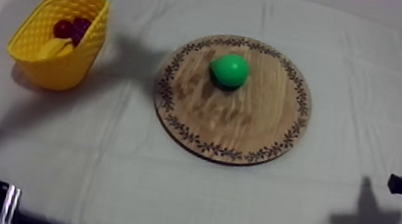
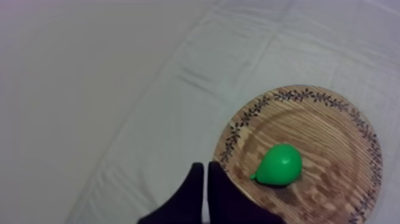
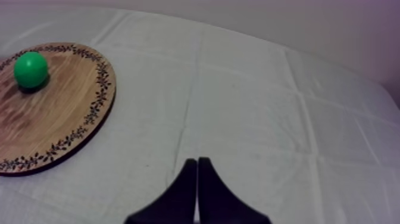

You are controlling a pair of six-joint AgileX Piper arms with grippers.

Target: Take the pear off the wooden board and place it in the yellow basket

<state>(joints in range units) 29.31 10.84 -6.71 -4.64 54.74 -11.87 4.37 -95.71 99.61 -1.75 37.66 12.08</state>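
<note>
Jaws together (both pairs) — pear [image 1: 229, 69] on board [image 1: 249, 121]; basket [image 1: 64, 69] apart

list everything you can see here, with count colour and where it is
wooden board: one, light brown with dark patterned rim, middle of the table
pear: one, green, on the board, toward its far side
basket: one, yellow, on the cloth left of the board
banana: one, yellow, inside the basket
dark red fruit: count unclear, dark red, inside the basket next to the banana; kind too small to tell
cloth: one, grey-white, covers the table
left gripper: one, black, shut on nothing, by the board's rim
right gripper: one, black, shut on nothing, over bare cloth beside the board
</note>
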